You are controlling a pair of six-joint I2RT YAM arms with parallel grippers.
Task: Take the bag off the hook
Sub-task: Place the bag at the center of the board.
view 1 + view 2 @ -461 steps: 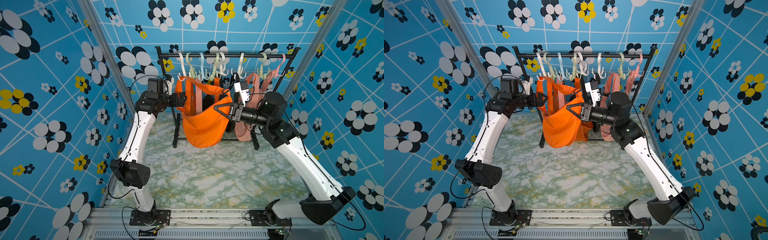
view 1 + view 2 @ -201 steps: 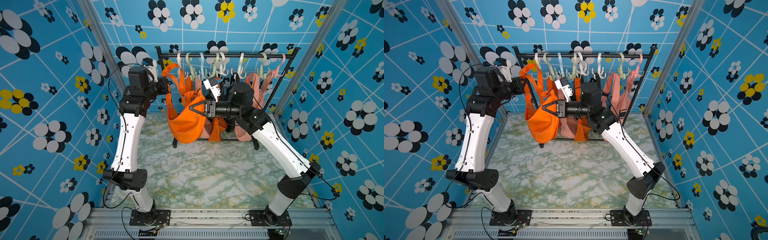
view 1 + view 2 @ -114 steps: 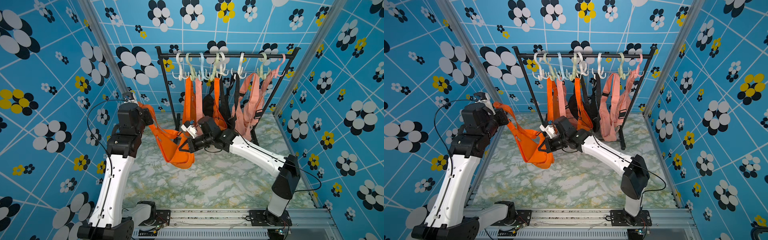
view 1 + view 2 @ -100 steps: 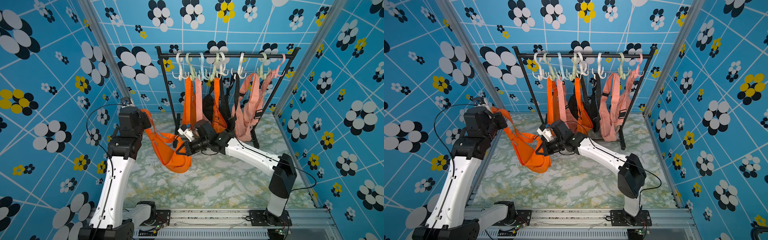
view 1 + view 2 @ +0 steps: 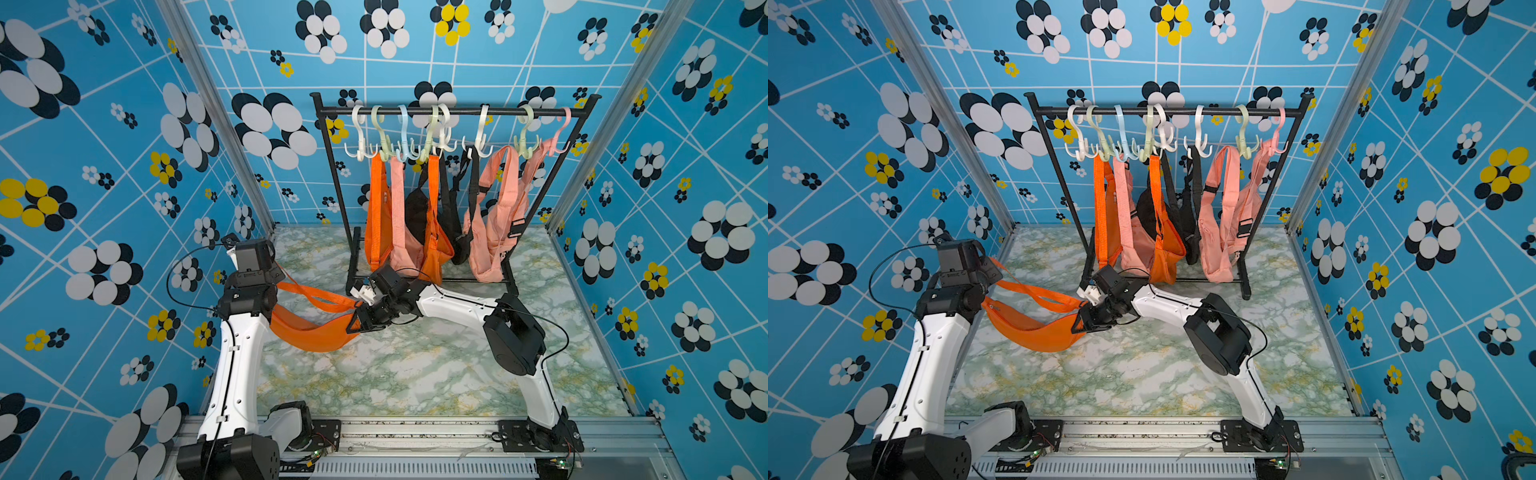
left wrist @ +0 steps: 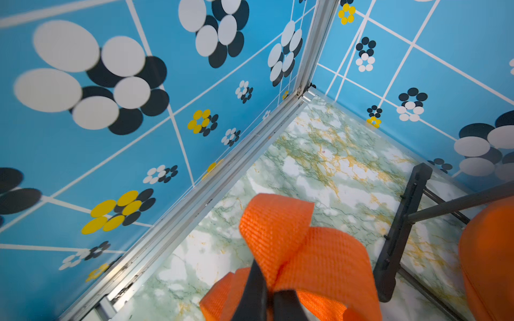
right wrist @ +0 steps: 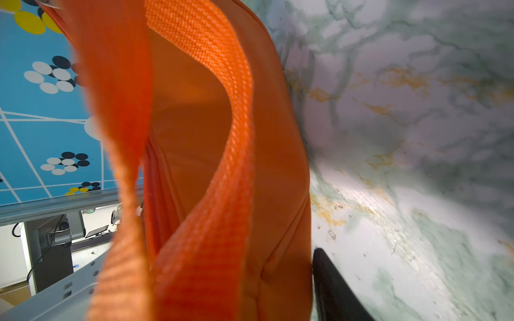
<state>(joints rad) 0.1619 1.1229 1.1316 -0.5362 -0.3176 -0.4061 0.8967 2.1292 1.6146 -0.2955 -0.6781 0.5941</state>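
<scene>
The orange bag point(image 5: 311, 332) point(image 5: 1034, 332) is off the rack and sags low over the marble table, stretched between my two grippers. My left gripper point(image 5: 275, 284) point(image 6: 271, 294) is shut on the bag's orange strap point(image 6: 278, 222), pinched between its black fingers. My right gripper point(image 5: 358, 322) point(image 5: 1079, 322) is at the bag's other end. In the right wrist view one black finger point(image 7: 333, 289) stands right against the edge of the bag body point(image 7: 278, 194); the other finger is hidden behind the fabric. A white hook point(image 5: 358, 141) at the rail's left end hangs empty.
The black rack point(image 5: 453, 111) stands at the back with several hooks. Orange point(image 5: 432, 249), black point(image 5: 453, 224) and pink point(image 5: 494, 232) bags still hang from it. The rack's foot point(image 6: 400, 236) is near my left gripper. The blue wall point(image 5: 124, 208) is close on the left.
Both arms have come down and forward-left from the rack, carrying the orange bag to just above the table. The right gripper's jaws have parted.
</scene>
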